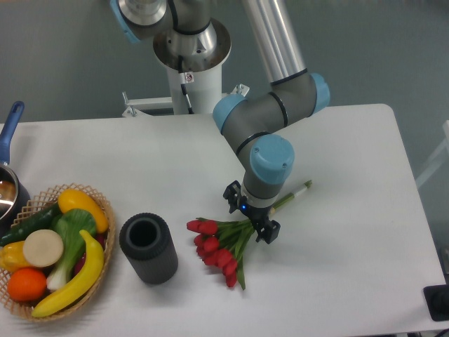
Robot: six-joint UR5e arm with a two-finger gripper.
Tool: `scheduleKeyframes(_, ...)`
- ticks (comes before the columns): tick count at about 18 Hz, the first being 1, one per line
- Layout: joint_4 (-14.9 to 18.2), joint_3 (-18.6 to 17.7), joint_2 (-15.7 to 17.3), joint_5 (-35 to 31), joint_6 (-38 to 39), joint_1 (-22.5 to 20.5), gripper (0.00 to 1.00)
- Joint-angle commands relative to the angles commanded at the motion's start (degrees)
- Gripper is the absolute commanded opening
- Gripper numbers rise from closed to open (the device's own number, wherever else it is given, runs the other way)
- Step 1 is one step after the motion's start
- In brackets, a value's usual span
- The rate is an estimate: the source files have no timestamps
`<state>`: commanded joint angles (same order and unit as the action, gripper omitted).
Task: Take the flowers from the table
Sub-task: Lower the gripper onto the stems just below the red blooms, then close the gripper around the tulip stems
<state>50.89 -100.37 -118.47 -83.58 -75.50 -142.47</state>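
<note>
Flowers lie flat on the white worktop, and your claw sits right over their stems, just where the green stalks leave the leaves. Claw is spread open, one finger on the upper-left side of the stems, the other on the lower-right, so the stalks run between them. Whether either finger actually touches the stems you can't tell from this angle; nothing is gripped or lifted. Red tulip heads fan out to the lower left of the claw, touching the worktop. The stem ends poke out past the claw to the upper right, pale tip resting on the worktop. Blue light shows on the wrist just above the fingers.

Further left of the claw, beyond the blooms, stands a dark grey cylinder, upright, open top, apart from the flowers. Well left of that is a wicker basket holding fruit and vegetables: banana, orange, cucumber, yellow pepper. A pot with a blue handle sits at the far left edge, partly cut off.
</note>
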Motion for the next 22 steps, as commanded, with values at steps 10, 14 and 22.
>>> scheduleKeyframes(10, -0.44, 0.09, -0.44, -1.14, 1.67, 0.97, 0.82)
scheduleKeyframes(14, -0.53, 0.09, -0.7, -2.63, 2.02, 1.23, 0.77)
scheduleKeyframes(22, -0.7, 0.0, -0.53, -2.81, 2.37, 1.85, 0.5)
